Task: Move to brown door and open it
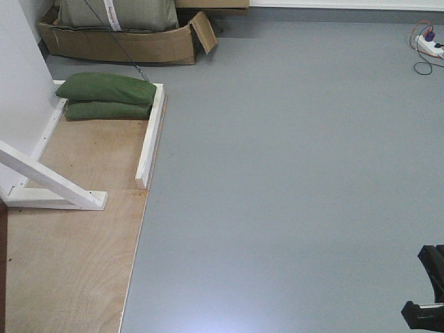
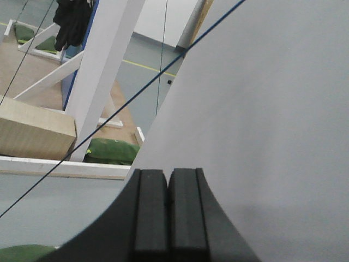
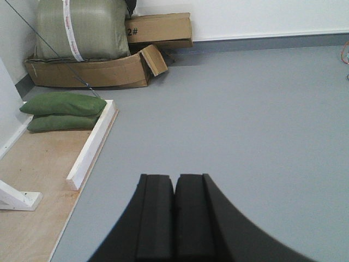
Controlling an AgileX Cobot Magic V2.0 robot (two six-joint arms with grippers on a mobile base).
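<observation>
Barely visible, cropped to a dark sliver at the front view's lower left edge: brown door (image 1: 2, 277), beside white frame (image 1: 52, 182). Left gripper (image 2: 167, 180) and right gripper (image 3: 174, 183) both clenched on nothing.

Two green sandbags (image 1: 105, 90) lie stacked near a torn cardboard box (image 1: 125, 46).

I seem to be in a bare test lab or workshop: a smooth grey floor (image 1: 291, 173), a plywood platform (image 1: 69, 263) with white wooden braces (image 1: 52, 179) weighted by green sandbags (image 1: 105, 89), and a battered cardboard box (image 1: 118, 43) against the wall.
</observation>
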